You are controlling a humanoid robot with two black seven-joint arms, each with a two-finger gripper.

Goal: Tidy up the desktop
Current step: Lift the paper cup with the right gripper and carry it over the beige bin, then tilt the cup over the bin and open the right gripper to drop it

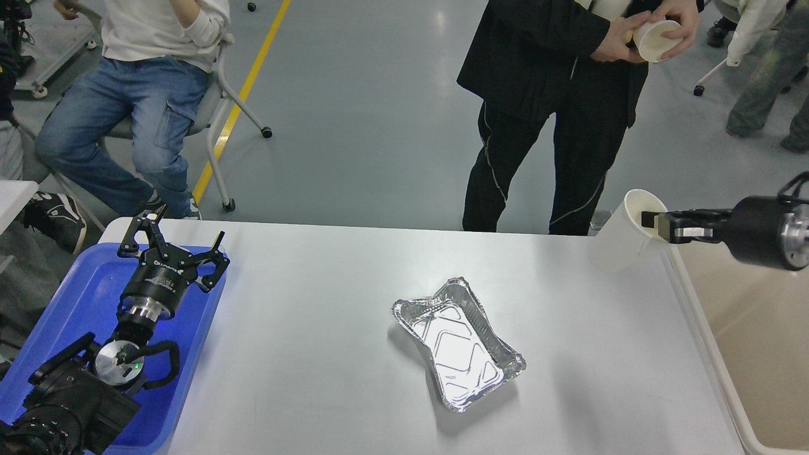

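Observation:
The white desktop [316, 354] fills the lower part of the head view. A crumpled silver foil tray [456, 342] lies on it right of the middle. My right gripper [652, 222] is shut on the rim of a white paper cup [622, 232] and holds it tilted in the air over the desktop's far right corner, beside the beige bin [758, 328]. My left gripper [169, 245] is open and empty, hovering over the far end of the blue tray [69, 303] at the left.
A person in black stands at the desktop's far edge [550, 107], holding another paper cup [657, 39]. A seated person in jeans [126, 95] is at the far left. The beige bin's inside looks empty.

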